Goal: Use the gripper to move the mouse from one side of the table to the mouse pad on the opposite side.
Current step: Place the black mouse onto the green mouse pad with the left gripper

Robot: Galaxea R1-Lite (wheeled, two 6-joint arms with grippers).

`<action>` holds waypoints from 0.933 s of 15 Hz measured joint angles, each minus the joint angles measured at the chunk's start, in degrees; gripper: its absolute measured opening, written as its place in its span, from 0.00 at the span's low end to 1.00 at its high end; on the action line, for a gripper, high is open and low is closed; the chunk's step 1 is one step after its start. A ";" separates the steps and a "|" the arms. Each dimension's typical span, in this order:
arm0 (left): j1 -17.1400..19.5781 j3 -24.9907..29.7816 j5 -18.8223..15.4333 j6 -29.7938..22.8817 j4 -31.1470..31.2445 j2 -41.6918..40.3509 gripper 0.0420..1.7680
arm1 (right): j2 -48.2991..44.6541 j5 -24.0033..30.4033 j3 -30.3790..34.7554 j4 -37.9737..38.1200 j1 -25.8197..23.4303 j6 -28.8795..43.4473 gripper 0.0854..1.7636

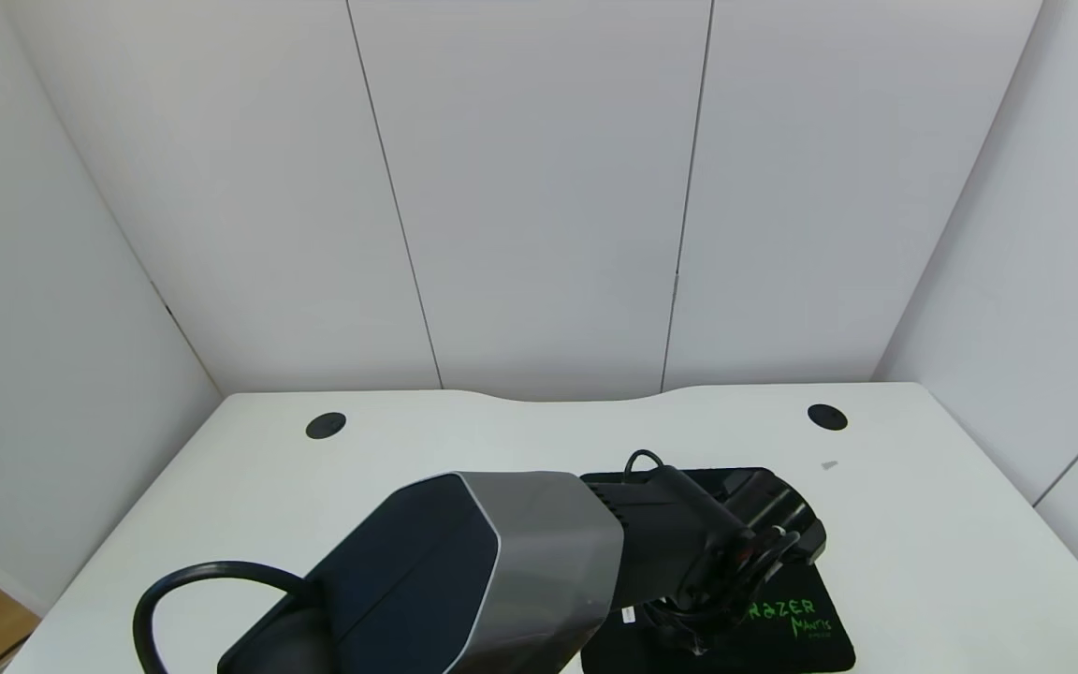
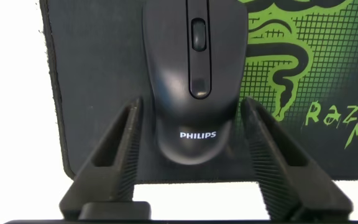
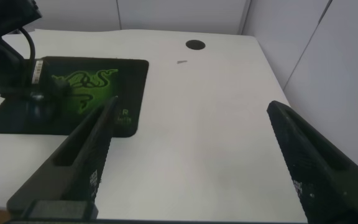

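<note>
so the mouse (image 2: 190, 74) lies on the mouse pad (image 2: 98, 93), near the pad's left edge and beside the green snake emblem, with its philips-marked back end toward the left end effector (image 2: 191, 146). that end effector sits low over the pad on the right half of the worktop (image 1: 923, 562), reaching across from the left; its two fingers (image 2: 114, 155) stand apart on either side of the mouse's rear, with a thin gap visible at each flank, so it looks released or not quite gripped rather than clamped. the right end effector (image 3: 191, 162) hangs off to the right over bare worktop, its fingers spread wide and holding nothing.

as for handling, the mouse looks a light, rigid plastic shell, smooth and curved, so likely slippery under narrow pads. the sensible hold is across the flanks near the waist, where the sides run closest to parallel; pinching the tapering tail risks it squirting out forward. the scroll wheel and buttons on top are best left untouched.
</note>
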 joint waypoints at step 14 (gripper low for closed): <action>-0.11 -0.02 1.67 0.55 -0.05 -1.04 0.91 | 0.00 0.04 0.00 0.00 0.00 0.04 0.97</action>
